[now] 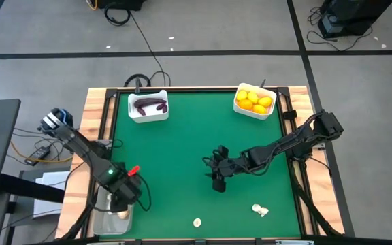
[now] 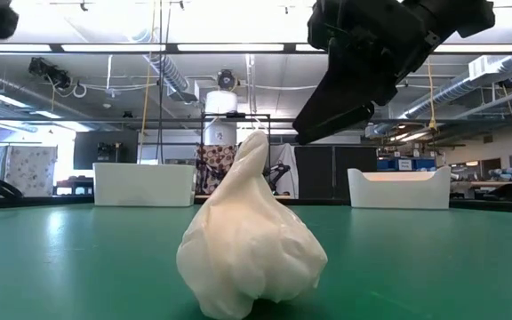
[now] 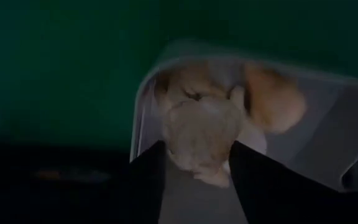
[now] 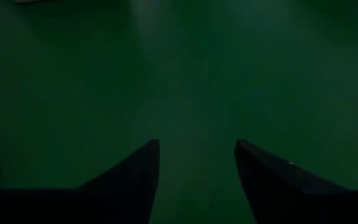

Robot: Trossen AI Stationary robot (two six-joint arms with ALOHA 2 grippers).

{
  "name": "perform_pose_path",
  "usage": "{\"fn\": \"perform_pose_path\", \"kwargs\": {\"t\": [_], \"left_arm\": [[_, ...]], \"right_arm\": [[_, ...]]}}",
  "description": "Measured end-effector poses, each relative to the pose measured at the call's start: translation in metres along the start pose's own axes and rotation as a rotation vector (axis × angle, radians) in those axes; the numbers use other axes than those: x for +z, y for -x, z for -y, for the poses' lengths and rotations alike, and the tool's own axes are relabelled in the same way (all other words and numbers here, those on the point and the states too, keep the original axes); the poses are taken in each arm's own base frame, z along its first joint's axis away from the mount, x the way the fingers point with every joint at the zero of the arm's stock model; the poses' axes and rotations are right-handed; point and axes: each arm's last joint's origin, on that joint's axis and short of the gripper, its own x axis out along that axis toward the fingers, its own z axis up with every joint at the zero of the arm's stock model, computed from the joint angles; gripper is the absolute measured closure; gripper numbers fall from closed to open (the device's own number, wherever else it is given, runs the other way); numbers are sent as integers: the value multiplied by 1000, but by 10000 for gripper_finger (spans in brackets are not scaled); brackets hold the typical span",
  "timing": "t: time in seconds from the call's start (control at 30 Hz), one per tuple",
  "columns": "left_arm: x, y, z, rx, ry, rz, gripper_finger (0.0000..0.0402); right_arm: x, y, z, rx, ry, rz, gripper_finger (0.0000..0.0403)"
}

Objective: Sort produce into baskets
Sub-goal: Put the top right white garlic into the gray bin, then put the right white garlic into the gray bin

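The left hand holds a garlic bulb over the clear basket to drop it with the others, while the right hand, open and empty, waits over the desk.

Green table: baskets, garlic bulbs

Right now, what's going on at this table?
The left gripper holds a garlic bulb over the clear basket at the table's near left corner. The right gripper hangs open and empty over mid-table. Eggplants and citrus sit in the two white baskets; three garlic bulbs remain on the mat.
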Motion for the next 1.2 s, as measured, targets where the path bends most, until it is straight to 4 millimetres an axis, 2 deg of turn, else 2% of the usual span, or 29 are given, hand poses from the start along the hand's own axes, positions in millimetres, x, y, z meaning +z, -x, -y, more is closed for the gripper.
{"fn": "perform_pose_path", "kwargs": {"t": [0.17,0.33,0.43,0.6,0.67,0.8,0.93,1.07,1.2], "left_arm": [[1,-4,2,-33,-79,-75,184],[7,2,-3,-65,-150,-89,170],[16,14,-2,-91,-191,-29,169],[22,35,-2,-36,-245,81,169],[25,38,-3,19,-280,142,169],[39,41,-8,138,-303,307,169],[62,33,-8,68,-334,478,169],[85,21,-3,-42,-440,723,169],[99,14,-3,-32,-478,960,169]], "right_arm": [[2,0,-3,20,-55,29,173],[-2,2,-6,44,-47,-6,172],[-10,2,-7,111,-90,-128,173],[-34,10,-2,180,-253,-514,173],[-39,15,0,150,-312,-629,173],[-44,29,8,-30,-420,-826,173],[-44,51,8,-222,-456,-993,173],[-46,68,-12,-272,-441,-1047,174],[-54,79,-46,-164,-458,-1060,173]]}}
